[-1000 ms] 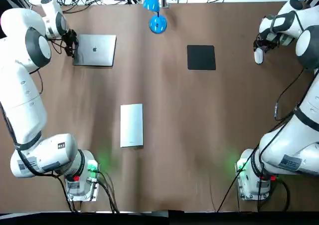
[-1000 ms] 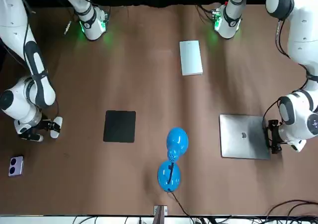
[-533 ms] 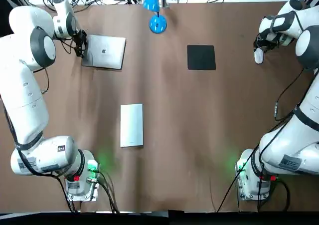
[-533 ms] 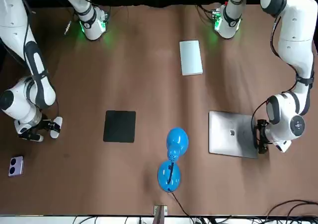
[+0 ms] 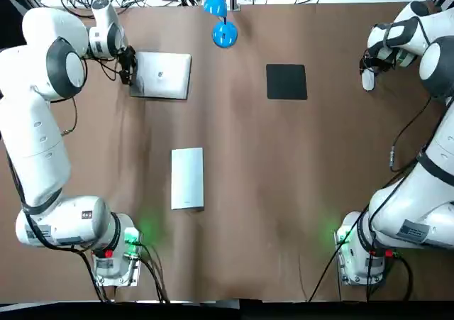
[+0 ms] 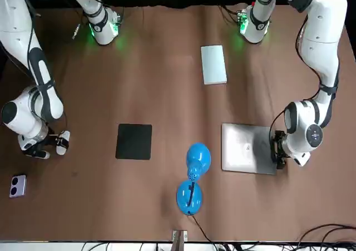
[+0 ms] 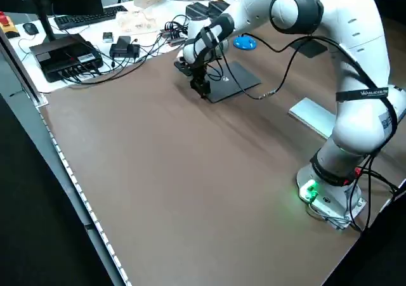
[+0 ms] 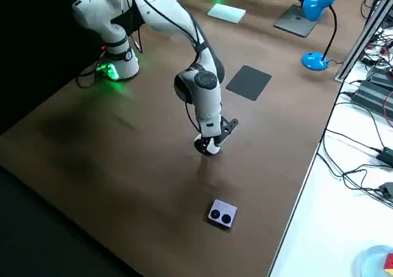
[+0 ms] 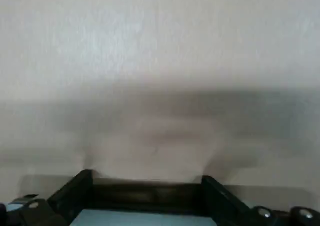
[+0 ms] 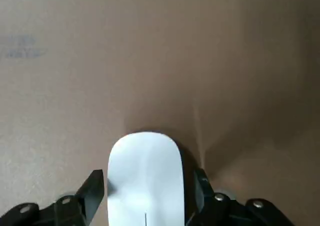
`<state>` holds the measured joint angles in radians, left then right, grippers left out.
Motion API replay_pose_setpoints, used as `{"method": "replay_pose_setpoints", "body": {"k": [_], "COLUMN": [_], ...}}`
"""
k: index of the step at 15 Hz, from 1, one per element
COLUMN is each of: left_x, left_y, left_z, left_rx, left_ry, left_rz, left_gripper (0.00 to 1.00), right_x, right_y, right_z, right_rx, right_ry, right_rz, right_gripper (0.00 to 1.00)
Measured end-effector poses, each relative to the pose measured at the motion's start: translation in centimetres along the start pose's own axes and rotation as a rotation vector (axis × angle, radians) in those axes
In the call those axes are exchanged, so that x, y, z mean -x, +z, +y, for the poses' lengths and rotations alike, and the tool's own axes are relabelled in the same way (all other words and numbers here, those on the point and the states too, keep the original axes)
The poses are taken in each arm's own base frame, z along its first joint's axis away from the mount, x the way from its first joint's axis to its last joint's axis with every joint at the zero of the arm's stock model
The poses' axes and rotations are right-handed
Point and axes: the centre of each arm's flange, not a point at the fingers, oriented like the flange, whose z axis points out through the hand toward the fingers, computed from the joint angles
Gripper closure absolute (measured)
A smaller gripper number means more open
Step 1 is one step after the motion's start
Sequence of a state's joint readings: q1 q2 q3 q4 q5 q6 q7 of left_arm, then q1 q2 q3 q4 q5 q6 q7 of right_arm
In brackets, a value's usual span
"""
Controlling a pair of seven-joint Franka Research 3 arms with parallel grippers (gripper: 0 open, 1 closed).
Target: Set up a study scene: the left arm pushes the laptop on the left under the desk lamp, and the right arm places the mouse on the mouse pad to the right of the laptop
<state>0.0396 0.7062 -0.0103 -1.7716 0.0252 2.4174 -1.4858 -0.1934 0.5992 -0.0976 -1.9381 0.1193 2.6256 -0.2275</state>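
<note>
Over the last second my left gripper has slid the laptop across the table toward the desk lamp, and the closed lid now lies slightly skewed, nearer the lamp's round blue base but not yet beneath its head. That gripper stands at the laptop's outer edge, and in the left wrist view its fingers are spread wide with nothing between them. My right gripper has not shifted in that second, and neither has the mouse: it sits on the bare table near the far right corner, well apart from the mouse pad. In the right wrist view my black fingers stand either side of the mouse with a slim gap at each flank, spread rather than pinching. The laptop is a thin, matte silver-grey rectangle with rounded corners and a small logo at its centre. The mouse is smooth, glossy white and low-domed. The pad is a flat, dull black rectangle, and the lamp is shiny blue with a bulbous head. The table is matte brown. A pale grey flat rectangular slab lies nearer my bases.
</note>
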Motion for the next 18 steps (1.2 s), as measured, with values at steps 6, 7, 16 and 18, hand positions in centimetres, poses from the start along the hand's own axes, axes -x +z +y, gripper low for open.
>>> {"method": "replay_pose_setpoints", "body": {"k": [6, 7, 16, 18], "left_x": [4.2, 4.9, 12.9, 13.3], "left_y": [0.5, 0.5, 0.5, 0.5], "left_z": [-0.8, -0.9, -1.4, -1.4], "left_rx": [0.004, 0.003, 0.005, 0.006], "left_ry": [-0.032, -0.036, 0.005, -0.002], "left_rz": [-0.025, -0.029, -0.030, -0.030], "left_gripper": [0.00, 0.00, 0.00, 0.00], "right_x": [0.7, 0.7, -0.6, -1.2], "right_y": [0.8, 0.8, -1.2, -3.6], "right_z": [0.0, -0.1, -2.6, -4.4], "right_rx": [0.007, 0.007, -0.008, -0.019], "right_ry": [0.013, 0.020, 0.007, -0.019], "right_rz": [0.016, 0.017, 0.023, 0.027], "right_gripper": [0.38, 0.38, 0.38, 0.38]}}
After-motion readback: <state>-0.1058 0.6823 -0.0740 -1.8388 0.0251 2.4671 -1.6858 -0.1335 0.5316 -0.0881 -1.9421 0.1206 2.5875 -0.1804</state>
